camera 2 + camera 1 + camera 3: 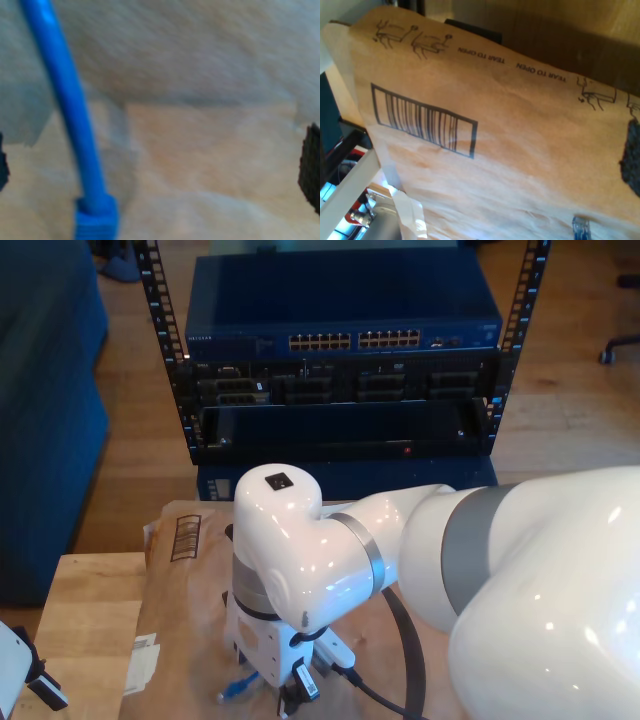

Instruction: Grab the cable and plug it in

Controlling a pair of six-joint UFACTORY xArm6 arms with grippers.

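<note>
Judging from the scene, the task is only at its beginning: the thin bright-blue network cable (67, 107) lies on the brown paper envelope with a printed barcode (485, 150), and the dark blue network switch with its row of ports (340, 302) in the rack waits untouched. My second gripper (155, 167) hangs low over the cable with jaws wide apart, the cable between them near one finger, not yet pinched. My first gripper is open.

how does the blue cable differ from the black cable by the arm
The blue cable is thin and bright, its end lying on the brown envelope beneath the white arm. The black cable is thicker and dark, curving up along that arm. Both run near the arm's gripper.
</note>
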